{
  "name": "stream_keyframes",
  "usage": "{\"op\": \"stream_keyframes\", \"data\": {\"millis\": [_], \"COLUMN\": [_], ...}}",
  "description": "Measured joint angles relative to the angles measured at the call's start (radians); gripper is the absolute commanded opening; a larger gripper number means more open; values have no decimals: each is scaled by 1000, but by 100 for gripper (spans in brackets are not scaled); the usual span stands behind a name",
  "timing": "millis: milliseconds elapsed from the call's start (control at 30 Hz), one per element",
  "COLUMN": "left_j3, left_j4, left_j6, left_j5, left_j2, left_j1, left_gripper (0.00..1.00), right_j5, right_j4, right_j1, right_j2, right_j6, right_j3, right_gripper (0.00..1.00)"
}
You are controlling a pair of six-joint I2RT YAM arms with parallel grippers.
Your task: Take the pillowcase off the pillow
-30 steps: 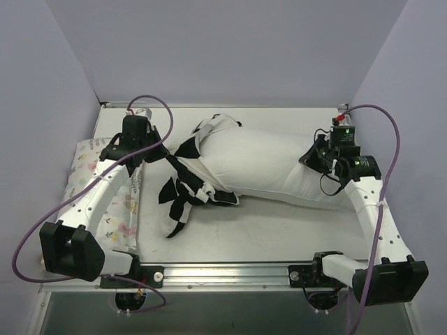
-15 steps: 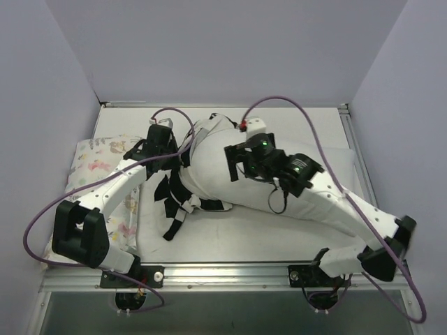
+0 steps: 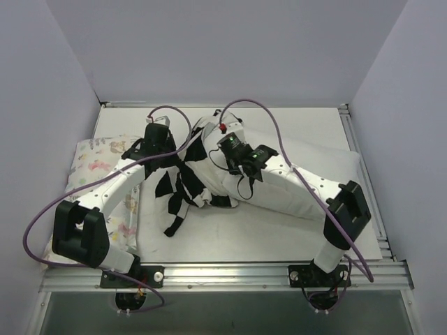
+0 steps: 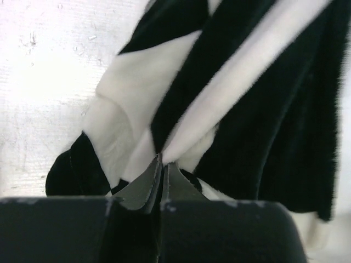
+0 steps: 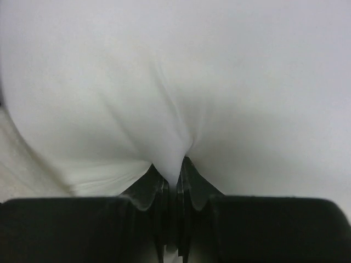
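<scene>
**A:** Two arms are here, but which one has just moved?

**B:** Mostly the right one. One second ago the right gripper (image 3: pixel 215 151) was at the far right end of the pillow (image 3: pixel 318 160). Now it has crossed to the left end, just beside the bunched pillowcase (image 3: pixel 183 187). The left gripper (image 3: pixel 173 160) has hardly shifted in the last half second.

**A:** Do they hold something?

**B:** Yes. In the right wrist view the jaws are pressed together on a fold of plain white pillow fabric. In the left wrist view they pinch a fold of the black-and-white cloth.

**A:** Where is the cover now?

**B:** It is gathered over the left end of the pillow and trails toward the near edge of the table (image 3: pixel 279 234). Most of the pillow is bare.

**A:** What does this mean for the task?

**B:** I judge that the left arm now holds the cover in place, so the right arm can pull the last part of the pillow out. It is far along, but not finished.

**A:** Any writing or brand?

**B:** None that I can read.
</scene>
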Motion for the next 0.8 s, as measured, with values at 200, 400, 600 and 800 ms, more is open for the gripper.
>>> {"op": "stream_keyframes", "data": {"millis": [200,400,600,800], "left_j3": [0,0,0,0], "left_j4": [37,37,21,16], "left_j6": [-28,-39,-31,-27], "left_j5": [86,140,81,72], "left_j2": [-10,-23,-23,-23], "left_j1": [52,96,183,183], "left_gripper": [0,0,0,0], "right_j5": [-101,-183,-189,-209], "right_j4": [20,-21,-127,-168], "right_j1": [-167,-311,-401,-414], "right_j2": [-222,-400,-518,-575], "right_j6": [83,111,105,105], "right_j3": [-156,-227,-239,-233], "right_gripper": [0,0,0,0]}}
